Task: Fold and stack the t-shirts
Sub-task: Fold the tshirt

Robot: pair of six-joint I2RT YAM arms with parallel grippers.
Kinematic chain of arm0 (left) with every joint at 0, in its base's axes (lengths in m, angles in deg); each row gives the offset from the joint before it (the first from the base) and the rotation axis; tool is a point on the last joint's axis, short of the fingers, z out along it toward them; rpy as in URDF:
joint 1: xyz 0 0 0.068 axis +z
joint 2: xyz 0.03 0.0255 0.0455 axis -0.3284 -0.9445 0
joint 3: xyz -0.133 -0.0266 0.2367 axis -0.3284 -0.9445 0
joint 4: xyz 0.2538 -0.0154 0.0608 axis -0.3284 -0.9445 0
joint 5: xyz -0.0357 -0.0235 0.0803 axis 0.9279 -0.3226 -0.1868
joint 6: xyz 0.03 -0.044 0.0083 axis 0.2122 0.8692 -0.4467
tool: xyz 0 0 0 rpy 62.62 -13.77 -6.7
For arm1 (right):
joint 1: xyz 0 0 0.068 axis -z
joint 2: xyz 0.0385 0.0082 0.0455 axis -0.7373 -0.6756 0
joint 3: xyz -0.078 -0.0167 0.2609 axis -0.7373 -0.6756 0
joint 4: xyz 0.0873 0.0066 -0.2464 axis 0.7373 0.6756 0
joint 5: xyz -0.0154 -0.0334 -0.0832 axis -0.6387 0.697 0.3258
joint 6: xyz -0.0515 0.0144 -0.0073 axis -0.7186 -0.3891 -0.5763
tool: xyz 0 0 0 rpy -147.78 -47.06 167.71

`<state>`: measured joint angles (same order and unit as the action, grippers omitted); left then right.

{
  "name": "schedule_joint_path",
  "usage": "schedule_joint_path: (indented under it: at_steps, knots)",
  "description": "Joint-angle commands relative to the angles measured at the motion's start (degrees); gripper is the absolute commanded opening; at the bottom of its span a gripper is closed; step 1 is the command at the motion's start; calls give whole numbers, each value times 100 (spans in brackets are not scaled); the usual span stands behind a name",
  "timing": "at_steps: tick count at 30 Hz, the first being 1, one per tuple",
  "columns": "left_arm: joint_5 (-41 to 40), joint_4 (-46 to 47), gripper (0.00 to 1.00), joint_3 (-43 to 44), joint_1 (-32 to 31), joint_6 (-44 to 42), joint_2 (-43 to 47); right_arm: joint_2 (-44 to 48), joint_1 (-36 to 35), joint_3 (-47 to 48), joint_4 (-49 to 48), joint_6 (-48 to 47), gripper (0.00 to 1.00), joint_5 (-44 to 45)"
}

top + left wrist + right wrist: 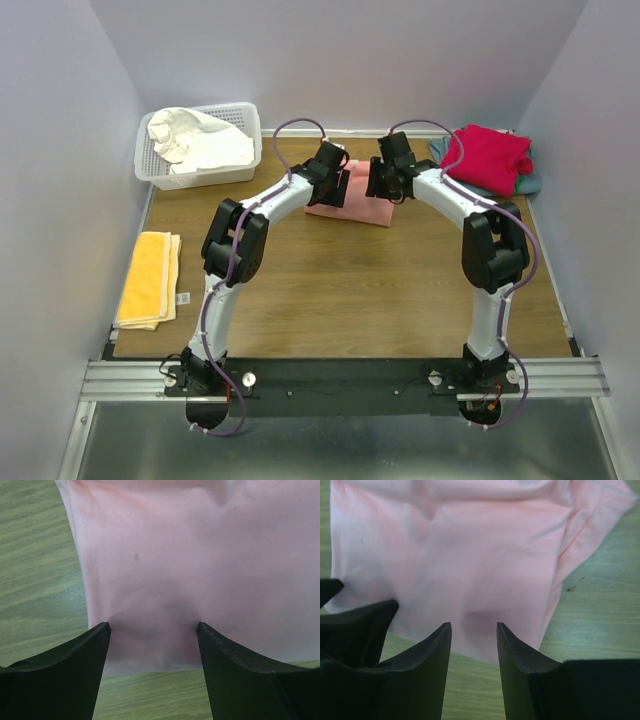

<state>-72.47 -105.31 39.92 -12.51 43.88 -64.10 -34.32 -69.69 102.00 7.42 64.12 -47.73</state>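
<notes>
Wooden table (pixel 340 300), and both arms arch in to meet over the folded pink shirt (pixel 362 207), lying flat at the far middle. Back and left of the pink shirt, the white basket (pixel 246 116) holds the crumpled white shirt (pixel 200 140). Right of it, the red shirt (pixel 488 155) sits on the grey-blue shirt (pixel 531 183). Well to its near left, a folded yellow cloth (pixel 148 280). Left gripper (pixel 152 626) is spread wide over the pink shirt's edge, right gripper (pixel 473 625) parted more narrowly at that edge, neither clutching anything
</notes>
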Motion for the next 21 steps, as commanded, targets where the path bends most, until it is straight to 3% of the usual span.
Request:
schedule_joint_path:
  at_steps: [1, 6, 13, 21]
  knots:
    - [-59, -28, 79, -30, 13, 30, 75, -207, -39, -262, 113, 148, 48, -357]
    - [-217, -221, 78, -161, -22, 38, -93, -269, -48, -587, 113, 271, 45, -348]
    - [-296, -142, 78, -1398, -154, 205, 425, -172, -48, -1351, 113, 324, 42, -365]
    - [-463, -309, 77, -2595, -523, 521, 1031, 626, -48, -2327, 288, 350, 41, -234]
